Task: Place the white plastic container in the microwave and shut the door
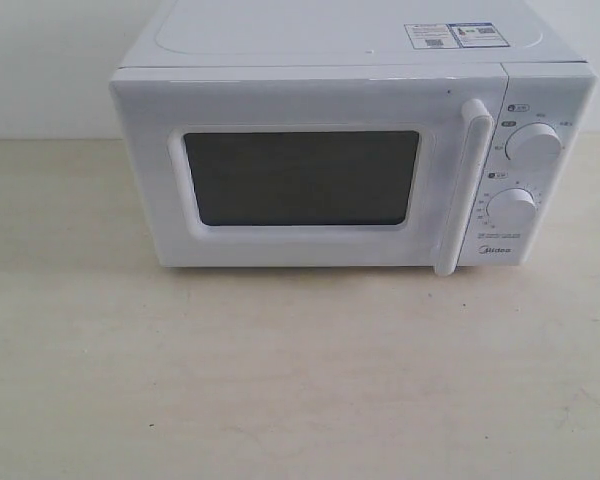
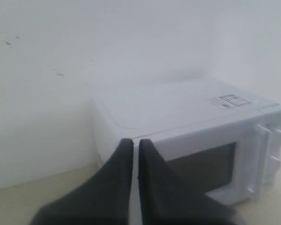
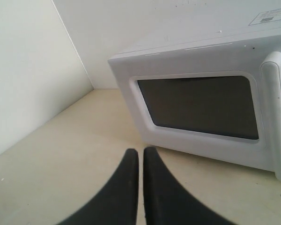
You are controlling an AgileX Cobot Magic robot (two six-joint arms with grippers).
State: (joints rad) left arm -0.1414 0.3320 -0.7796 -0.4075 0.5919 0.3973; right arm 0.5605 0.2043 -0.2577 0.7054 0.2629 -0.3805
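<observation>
Currently seeing microwave (image 1: 350, 150) parked on beige table (image 1: 280, 380), back to white wall. Seeing door (image 1: 300, 178) fully shut, with dark window in the middle and vertical white bar handle (image 1: 463, 185) along its right edge. Reading "Midea" (image 1: 496, 254) in small grey print at foot of control panel, under upper knob (image 1: 533, 144) and lower knob (image 1: 512, 211), both round and white. Can't read tiny marks around knobs. Noting sticker (image 1: 452, 35) on top near right front corner, white with blue patch, print illegible. Seeing left gripper (image 2: 135, 142) with dark fingers pressed nearly together, thin slit only, pinching nothing, off microwave's left front corner. Same for right gripper (image 3: 140, 152): nearly touching, empty, well above table, apart from door. Can't locate white plastic container in any view.
</observation>
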